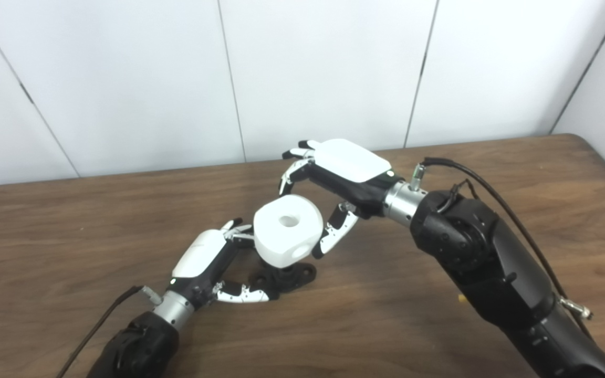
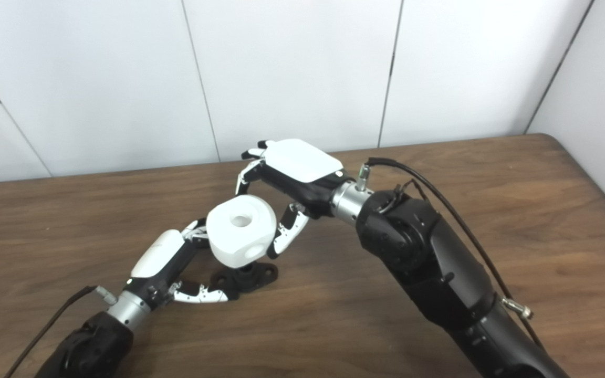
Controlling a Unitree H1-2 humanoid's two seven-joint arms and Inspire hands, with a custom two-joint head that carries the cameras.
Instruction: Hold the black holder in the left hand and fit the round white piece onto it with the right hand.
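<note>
White piece [image 1: 288,229] seated atop black holder [image 1: 288,276], left hand [image 1: 205,262] clamped on holder base. Right hand [image 1: 334,184] spread, fingers apart (thumb just beside piece; contact unclear in both views). Bare table [image 2: 491,210] right and front.

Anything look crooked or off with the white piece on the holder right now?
No: the round white piece on the black holder shows no clear lean toward the right hand. The left hand grips the holder. No damage is visible.

A plain lab or test room: a bare wood-grain desk [image 1: 439,325] against far white panelled walls [image 1: 323,68].
</note>
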